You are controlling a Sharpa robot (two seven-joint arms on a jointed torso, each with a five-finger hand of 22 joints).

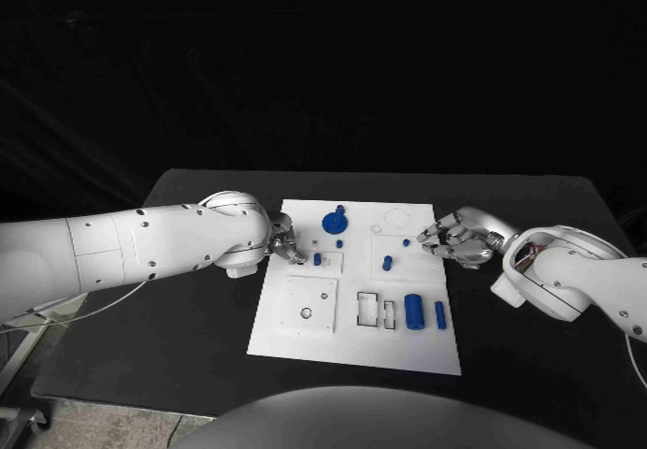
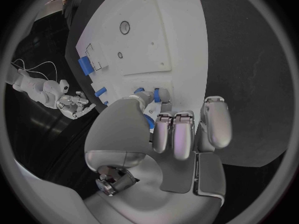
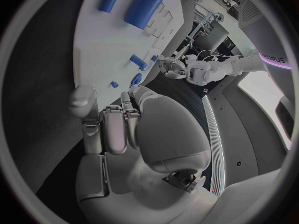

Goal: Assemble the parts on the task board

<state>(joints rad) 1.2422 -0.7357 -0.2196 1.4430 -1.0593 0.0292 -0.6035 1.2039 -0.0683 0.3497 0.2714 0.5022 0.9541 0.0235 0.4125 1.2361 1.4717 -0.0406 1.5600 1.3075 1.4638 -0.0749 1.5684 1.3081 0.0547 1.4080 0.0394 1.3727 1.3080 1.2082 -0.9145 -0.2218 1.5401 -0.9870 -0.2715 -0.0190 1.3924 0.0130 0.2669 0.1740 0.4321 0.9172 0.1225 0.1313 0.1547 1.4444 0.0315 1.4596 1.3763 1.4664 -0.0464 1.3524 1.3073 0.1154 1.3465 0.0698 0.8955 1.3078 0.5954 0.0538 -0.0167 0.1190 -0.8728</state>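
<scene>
The white task board (image 1: 353, 344) lies in the middle of the table. A blue gear (image 1: 336, 223) sits near its far edge. Small blue pegs (image 1: 387, 263) stand mid-board, and two blue cylinders (image 1: 414, 311) lie near the front right. My left hand (image 1: 280, 241) hovers at the board's left edge beside a small blue part (image 1: 317, 259). Its fingers (image 2: 174, 137) are curled, and a blue patch (image 2: 149, 122) shows beside the thumb; whether it is held is unclear. My right hand (image 1: 456, 240) is at the board's right edge, fingers (image 3: 115, 127) curled in on nothing.
Rectangular recesses (image 1: 368, 308) and a square panel with a round hole (image 1: 309, 304) mark the board's front half. Black table (image 1: 176, 318) surrounds the board on all sides. Cables hang off the table's left side.
</scene>
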